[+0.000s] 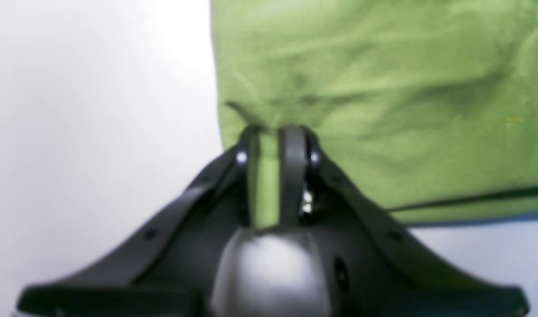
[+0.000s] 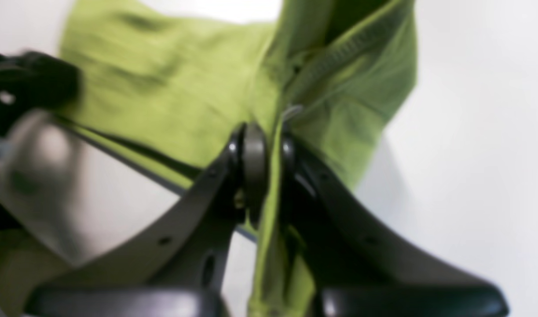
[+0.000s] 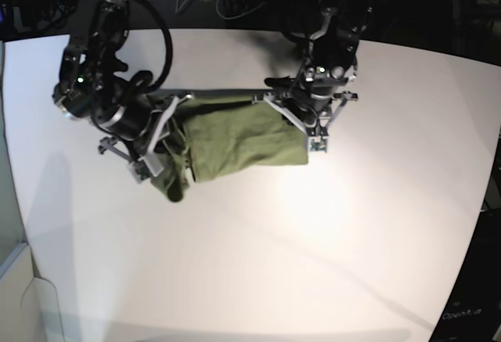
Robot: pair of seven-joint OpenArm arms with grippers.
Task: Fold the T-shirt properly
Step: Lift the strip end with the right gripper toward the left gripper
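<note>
Clearly mid-fold: T-shirt (image 3: 243, 138) stretched across white counter (image 3: 313, 240) between arms. Left claw (image 1: 275, 132) clenched on hem-side edge; right claw (image 2: 269, 145) pinching lifted collar end, apparently keeping cloth taut for folding over.

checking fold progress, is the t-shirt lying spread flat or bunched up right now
Bunched and partly lifted: the T-shirt hangs stretched between the left hand and right hand, both pinching it, one end drooping.
</note>
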